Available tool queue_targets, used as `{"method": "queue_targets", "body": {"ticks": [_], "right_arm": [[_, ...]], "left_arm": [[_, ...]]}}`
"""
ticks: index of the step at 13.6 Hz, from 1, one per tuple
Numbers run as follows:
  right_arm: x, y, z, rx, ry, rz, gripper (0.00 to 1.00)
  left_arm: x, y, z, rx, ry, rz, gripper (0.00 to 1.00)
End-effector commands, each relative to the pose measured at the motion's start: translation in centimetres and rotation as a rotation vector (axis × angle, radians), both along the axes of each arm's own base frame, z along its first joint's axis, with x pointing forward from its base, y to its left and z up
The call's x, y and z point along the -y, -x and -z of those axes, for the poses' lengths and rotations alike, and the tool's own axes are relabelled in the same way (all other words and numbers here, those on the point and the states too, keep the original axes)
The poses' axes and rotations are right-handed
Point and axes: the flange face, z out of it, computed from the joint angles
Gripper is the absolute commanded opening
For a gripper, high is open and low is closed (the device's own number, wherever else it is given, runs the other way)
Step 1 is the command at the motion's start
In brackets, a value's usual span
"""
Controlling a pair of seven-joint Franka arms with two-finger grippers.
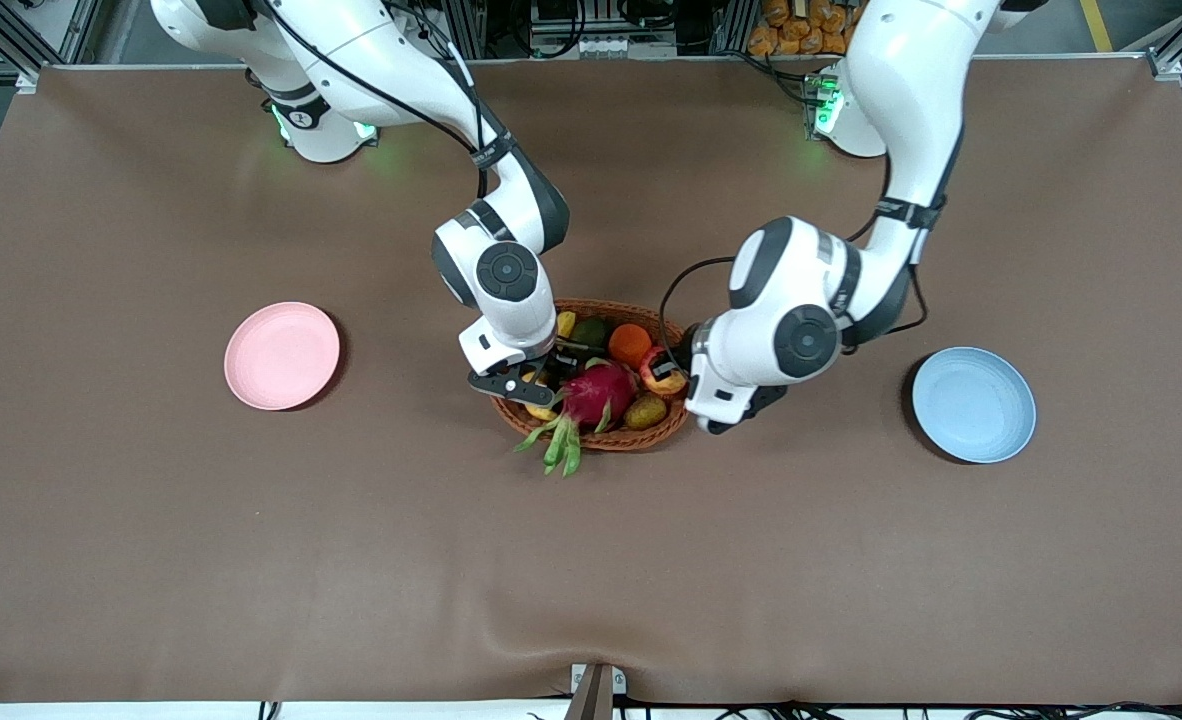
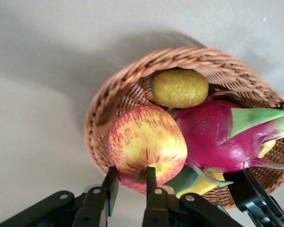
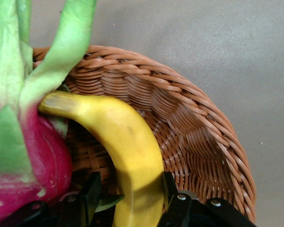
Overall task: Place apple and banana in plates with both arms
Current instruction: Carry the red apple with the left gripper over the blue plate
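Inside the basket [image 1: 641,440], left tool [image 2: 130,187] clamps the apple [image 2: 146,146]; right tool [image 3: 130,194] is closing on the half-hidden banana [image 3: 128,146].

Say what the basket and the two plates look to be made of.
The basket: woven wicker, matte brown, braided strands showing along its rim. The pink plate and the blue plate: probably plastic or similar, since they look smooth, evenly coloured and dull rather than glossy, though I can't be sure.
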Motion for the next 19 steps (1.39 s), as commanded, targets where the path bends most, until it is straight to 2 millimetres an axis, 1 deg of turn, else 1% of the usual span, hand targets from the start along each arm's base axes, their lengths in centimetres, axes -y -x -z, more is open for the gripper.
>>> {"method": "queue_targets", "body": {"ticks": [1, 2, 3, 4, 5, 6, 7, 9, 10, 11, 13, 14, 15, 17, 18, 19], "right_arm": [[-1.0, 0.8, 2.7, -0.006, -0.001, 0.009, 0.54], [-0.9, 0.7, 2.7, -0.005, 0.0, 0.01, 0.49], [-0.8, 0.7, 2.7, -0.005, 0.0, 0.011, 0.4], [-0.8, 0.7, 2.7, -0.007, 0.001, 0.011, 0.29], [-0.9, 0.8, 2.6, -0.009, 0.001, 0.01, 0.19], [-0.8, 0.7, 2.5, -0.011, 0.002, 0.012, 0.11], [-0.6, 0.5, 2.4, -0.013, 0.005, 0.016, 0.07], [-0.6, 0.5, 2.2, -0.013, 0.003, 0.015, 0.04], [-0.5, 0.4, 2.1, -0.012, 0.002, 0.012, 0.0], [-0.4, 0.4, 1.8, -0.019, 0.005, 0.013, 0.0], [-0.4, 0.4, 1.4, -0.034, 0.016, 0.018, 0.0], [-0.4, 0.3, 1.1, -0.033, 0.015, 0.018, 0.0], [-0.4, 0.3, 1.0, -0.033, 0.015, 0.016, 0.0], [-0.4, 0.3, 0.8, -0.041, 0.02, 0.014, 0.0], [-0.5, 0.2, 0.2, -0.048, 0.023, 0.012, 0.0], [-0.4, 0.0, -1.0, -0.053, 0.024, 0.014, 0.0]], "left_arm": [[-2.4, -0.6, -3.0, -0.016, 0.006, 0.008, 0.0], [-3.6, -0.9, -3.4, -0.022, 0.01, 0.02, 0.0], [-5.2, -1.4, -4.1, -0.025, 0.015, 0.034, 0.0], [-7.3, -1.9, -4.8, -0.009, 0.0, 0.061, 0.0], [-9.3, -2.3, -5.1, 0.006, -0.032, 0.106, 0.0], [-11.5, -2.9, -4.8, 0.006, -0.062, 0.136, 0.0], [-14.2, -3.6, -4.5, 0.014, -0.077, 0.168, 0.0], [-20.1, -4.9, -4.0, 0.023, -0.042, 0.231, 0.0], [-23.8, -5.5, -3.6, 0.029, -0.012, 0.259, 0.0], [-27.0, -5.9, -3.3, 0.043, 0.014, 0.286, 0.0], [-32.1, -6.3, -2.8, 0.058, 0.003, 0.347, 0.0], [-34.1, -6.4, -2.5, 0.063, 0.002, 0.367, 0.0], [-35.3, -6.5, -2.1, 0.065, 0.009, 0.38, 0.0], [-39.9, -6.5, -1.6, 0.08, 0.032, 0.412, 0.0], [-42.2, -6.4, -1.0, 0.086, 0.05, 0.428, 0.0], [-44.0, -6.1, -0.3, 0.085, 0.066, 0.435, 0.0]]}}
